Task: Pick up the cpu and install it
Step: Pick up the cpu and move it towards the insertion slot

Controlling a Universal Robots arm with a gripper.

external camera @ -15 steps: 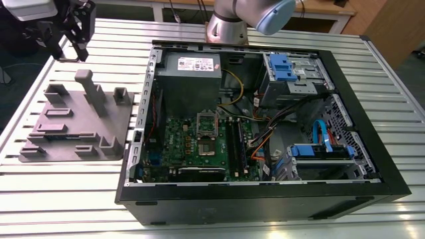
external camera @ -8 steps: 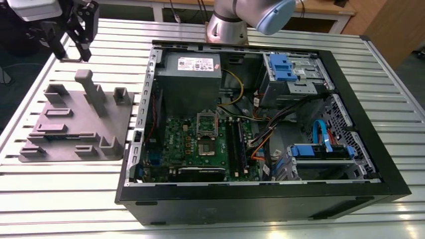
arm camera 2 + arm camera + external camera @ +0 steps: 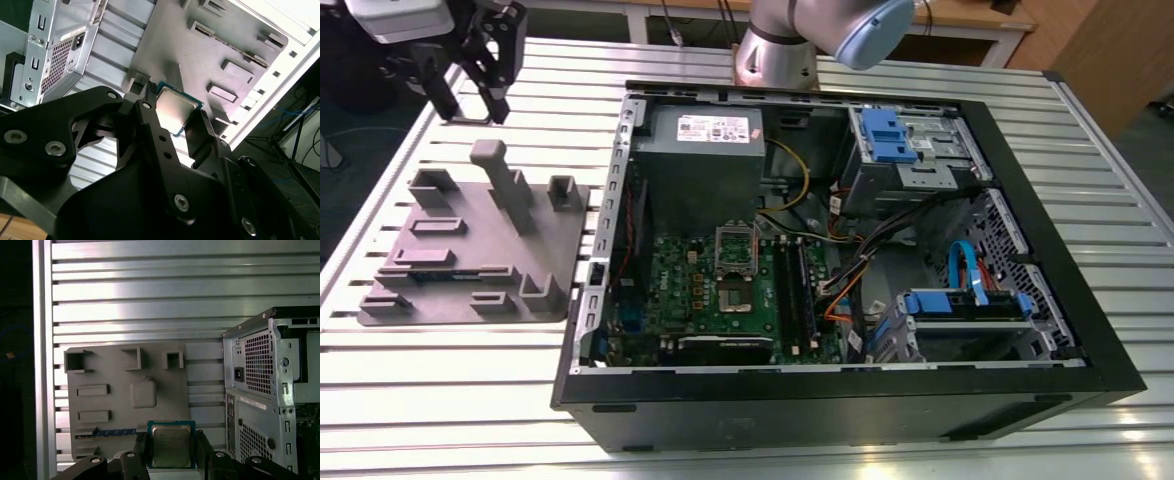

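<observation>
Fingers (image 3: 203,452) of the gripper (image 3: 171,455) pinch the cpu (image 3: 171,442) by opposite edges.
Square chip, silvery-grey lid facing both wrist cameras, thin green rim.

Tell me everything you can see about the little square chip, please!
The cpu is a small, flat square chip with a silvery-grey metal top and a thin greenish rim. The black fingers of the hand pinch two opposite edges, holding it in the air over the slatted metal table, not touching the grey tray.
</observation>
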